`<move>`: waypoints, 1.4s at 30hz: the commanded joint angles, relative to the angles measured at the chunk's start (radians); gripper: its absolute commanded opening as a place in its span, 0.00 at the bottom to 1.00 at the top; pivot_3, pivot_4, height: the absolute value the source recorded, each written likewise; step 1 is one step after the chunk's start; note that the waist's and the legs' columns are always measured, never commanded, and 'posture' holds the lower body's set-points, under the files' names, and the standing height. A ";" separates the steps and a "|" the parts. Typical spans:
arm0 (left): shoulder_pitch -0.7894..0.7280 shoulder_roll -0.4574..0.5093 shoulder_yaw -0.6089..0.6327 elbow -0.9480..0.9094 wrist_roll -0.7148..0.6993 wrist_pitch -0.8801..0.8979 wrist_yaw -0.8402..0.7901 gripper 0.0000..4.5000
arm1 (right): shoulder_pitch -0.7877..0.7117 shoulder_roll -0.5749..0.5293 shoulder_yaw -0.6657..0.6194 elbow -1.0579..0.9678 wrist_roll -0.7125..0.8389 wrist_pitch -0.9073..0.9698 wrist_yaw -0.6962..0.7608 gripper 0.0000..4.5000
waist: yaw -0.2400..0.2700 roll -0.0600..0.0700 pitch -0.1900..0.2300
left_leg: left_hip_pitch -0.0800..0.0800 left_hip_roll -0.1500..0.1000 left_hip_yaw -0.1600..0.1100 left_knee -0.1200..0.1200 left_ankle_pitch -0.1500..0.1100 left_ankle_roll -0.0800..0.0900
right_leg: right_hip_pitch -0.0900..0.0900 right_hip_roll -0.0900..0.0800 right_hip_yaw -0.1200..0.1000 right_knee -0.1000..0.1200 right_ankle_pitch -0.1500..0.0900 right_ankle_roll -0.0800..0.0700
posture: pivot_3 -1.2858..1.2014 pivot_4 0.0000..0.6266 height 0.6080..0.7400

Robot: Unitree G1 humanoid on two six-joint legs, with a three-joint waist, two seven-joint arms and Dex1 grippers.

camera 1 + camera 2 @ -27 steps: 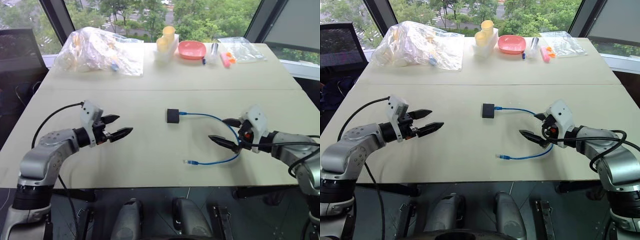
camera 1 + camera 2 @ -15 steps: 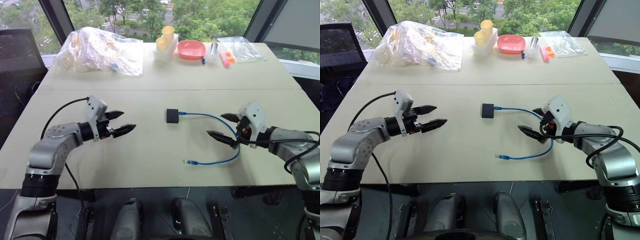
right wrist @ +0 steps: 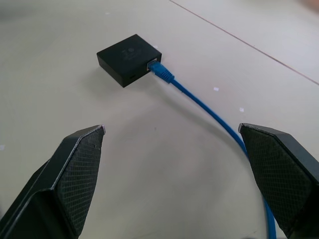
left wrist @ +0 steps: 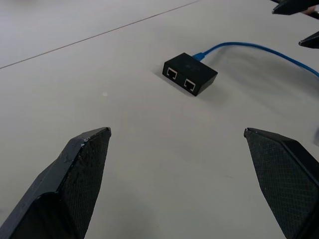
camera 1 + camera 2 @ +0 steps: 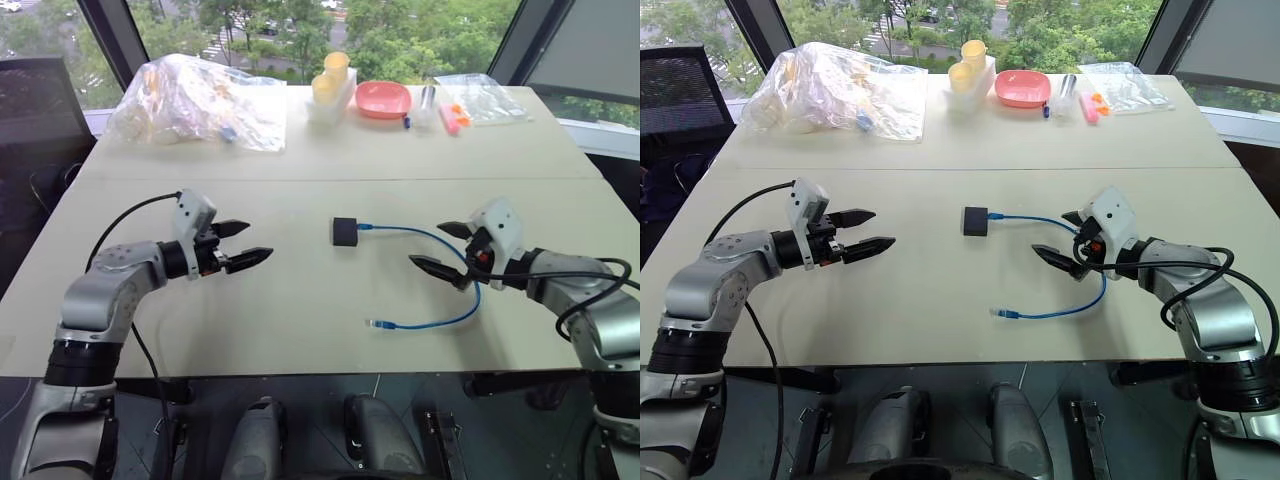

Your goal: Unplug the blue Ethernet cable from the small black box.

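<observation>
I see the small black box [image 5: 345,233] lying flat mid-table, two empty ports on one side. The blue Ethernet cable [image 5: 452,254] is plugged into its opposite side and curves to a free plug nearer me.

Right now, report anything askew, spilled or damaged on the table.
Nothing stands out. The blue Ethernet cable is plugged into the small black box, its free end lying loose on the table. Nothing spilled or broken.

The small black box [image 3: 128,59] is matt plastic, the blue Ethernet cable [image 3: 207,109] a smooth, rubbery cord, the table [image 5: 300,300] a plain matt beige top, the gripper fingers [image 4: 79,179] black with a fine cross-hatched grain, and the crumpled bag [image 5: 195,100] clear glossy plastic.
</observation>
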 commanded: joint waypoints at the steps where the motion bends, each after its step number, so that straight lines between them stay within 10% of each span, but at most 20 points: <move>1: -0.066 0.024 -0.030 0.046 0.023 -0.040 -0.077 1.00 | -0.118 0.043 0.076 0.112 -0.061 -0.063 0.018 1.00 | -0.004 0.000 0.000 | 0.000 0.000 0.001 0.000 0.000 0.000 | 0.000 0.000 0.000 0.000 0.000 0.000 | 0.52 0.24 1.00; 9: -0.167 0.165 -0.067 0.089 -0.068 0.114 -0.376 1.00 | -0.584 0.245 0.274 0.811 -0.260 -0.307 0.113 1.00 | -0.032 -0.002 0.004 | -0.001 0.000 0.003 0.000 0.001 0.000 | -0.003 0.003 0.001 0.002 0.001 -0.001 | 0.52 0.24 1.00; 16: -0.044 0.192 0.047 -0.086 -0.128 0.193 -0.272 1.00 | -0.860 0.381 0.324 1.442 -0.417 -0.496 0.220 1.00 | -0.029 -0.002 0.004 | -0.001 0.001 0.001 -0.004 0.001 0.000 | -0.004 0.002 0.000 0.004 0.002 0.004 | 0.52 0.24 1.00; 25: 0.183 0.208 0.229 -0.297 -0.224 0.286 -0.124 1.00 | -0.916 0.389 0.245 1.517 -0.430 -0.523 0.290 1.00 | -0.030 -0.001 0.004 | 0.002 0.001 -0.001 -0.002 0.001 -0.003 | -0.002 -0.001 0.000 0.005 0.000 0.001 | 0.52 0.24 1.00; 42: 0.139 0.220 0.163 -0.273 -0.207 0.243 -0.098 1.00 | -0.867 0.395 0.228 1.546 -0.543 -0.534 0.175 1.00 | -0.032 -0.001 0.003 | 0.003 0.001 0.001 -0.001 0.003 -0.006 | 0.000 0.000 0.000 0.006 0.001 -0.001 | 0.52 0.24 1.00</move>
